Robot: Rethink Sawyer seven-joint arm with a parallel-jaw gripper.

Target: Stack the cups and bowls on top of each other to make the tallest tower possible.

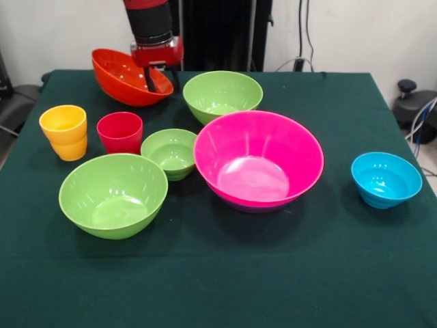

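My gripper [162, 82] is shut on the right rim of the wide orange bowl [121, 76], one finger inside it and one outside. That bowl tilts at the table's far left. The hot pink bowl [258, 158] sits mid-table, nested in the purple bowl [254, 206], of which only a sliver shows beneath. Three lime green bowls are in view: a large one [113, 195] at the near left, a large one [222, 96] at the back, and a small one [171, 154] between them. At the left stand a yellow cup [64, 131] and a red cup [120, 132]. A small sky blue bowl [386, 179] rests alone at the right.
A dark green cloth [225, 273] covers the table. Cables and a black device [413, 102] lie off the table's right edge, and a dark chair [13, 102] is off the left edge.
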